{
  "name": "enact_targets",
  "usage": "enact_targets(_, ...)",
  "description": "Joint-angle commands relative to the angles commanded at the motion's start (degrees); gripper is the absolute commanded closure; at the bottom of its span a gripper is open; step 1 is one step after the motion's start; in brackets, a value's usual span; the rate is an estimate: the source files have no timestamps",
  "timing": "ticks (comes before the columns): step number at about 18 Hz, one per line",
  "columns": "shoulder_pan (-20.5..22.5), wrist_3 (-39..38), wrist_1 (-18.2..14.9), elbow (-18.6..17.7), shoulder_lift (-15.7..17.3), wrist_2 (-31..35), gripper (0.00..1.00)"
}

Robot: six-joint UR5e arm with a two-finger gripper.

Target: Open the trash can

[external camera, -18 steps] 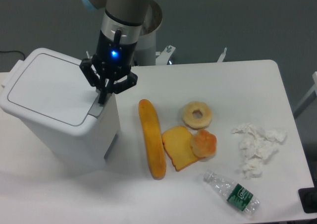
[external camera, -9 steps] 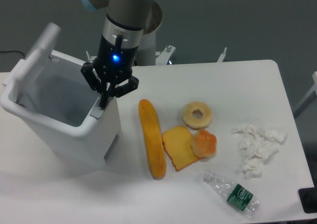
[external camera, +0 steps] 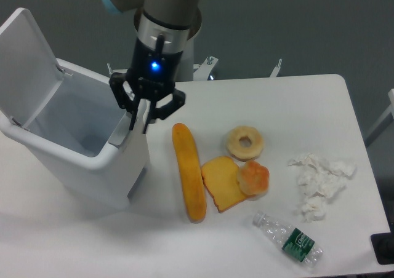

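The trash can is a big white boxy bin at the left of the table. Its flat lid stands swung up on the far left hinge, and the inside shows open and pale. My gripper hangs just over the bin's right front rim, by the grey latch. Its dark fingers are drawn close together with nothing held between them.
Right of the bin lie a long orange baguette, a toast slice, a small bun and a ring-shaped bagel. Crumpled white tissues and a plastic bottle lie at the right. A dark object sits at the bottom right corner.
The lid went from flat and closed to fully raised. My gripper shifted slightly right and up from the latch.
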Motion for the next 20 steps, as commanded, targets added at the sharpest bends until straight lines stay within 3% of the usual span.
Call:
enact_targets(4, 5.36, 2.09, 2.64, -0.09, -0.61, 0.17, 0.00)
enact_targets(7, 8.79, 15.24, 2.47, -0.61, -3.68, 0.53, 0.00)
enact_targets(10, 11.34, 25.46, 2.38, -0.70, -5.62, 5.25, 0.00)
enact_targets(15, 13.10, 37.51, 2.47, 0.00, -11.59, 9.92, 0.00)
enact_targets(20, 14.16, 49.80, 1.85, 4.04, -19.41, 18.45, 0.00)
